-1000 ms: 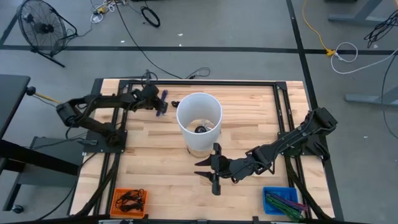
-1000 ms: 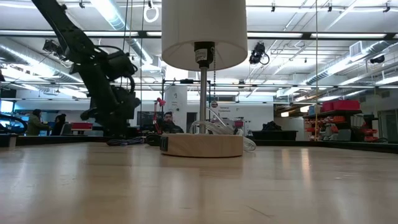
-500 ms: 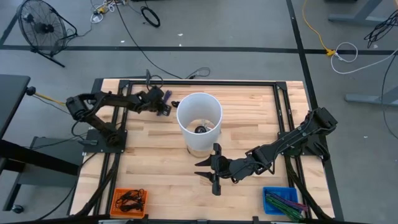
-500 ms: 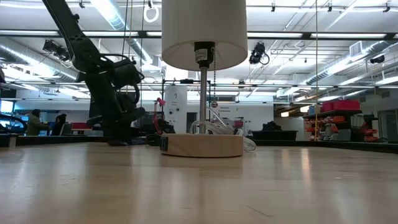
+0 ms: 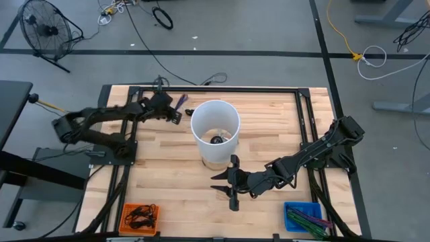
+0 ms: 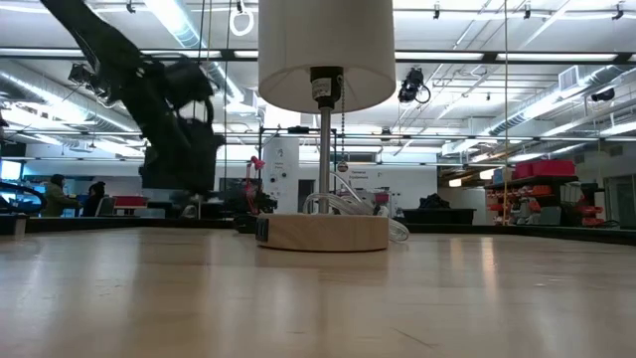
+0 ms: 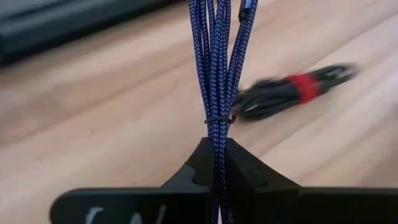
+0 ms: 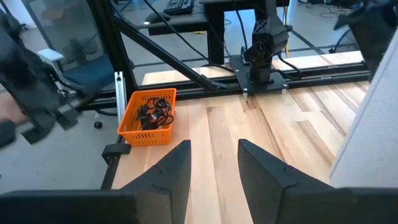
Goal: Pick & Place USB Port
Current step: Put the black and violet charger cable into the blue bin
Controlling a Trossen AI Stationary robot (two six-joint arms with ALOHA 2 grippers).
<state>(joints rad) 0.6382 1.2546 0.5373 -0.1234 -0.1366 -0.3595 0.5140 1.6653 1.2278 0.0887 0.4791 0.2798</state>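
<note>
One orange basket (image 5: 140, 216), front-left table corner. Left gripper (image 5: 169, 111) at rear of table, left of lamp (image 5: 215, 128), pinching bundled blue braided USB cable (image 7: 217, 74) between fingers, lifted above wood. One black cable coil, red tie (image 7: 289, 93), on table beneath. Right gripper (image 5: 230, 183) before lamp, fingers spread, empty. One blue bin (image 5: 304, 218) front-right.

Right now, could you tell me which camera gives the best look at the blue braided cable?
The left wrist view: the blue cable fills it, bundled and clamped between the left gripper's fingers. The high view shows only a small purple-blue sliver beside the lamp. The low and right wrist views don't show it clearly.
</note>
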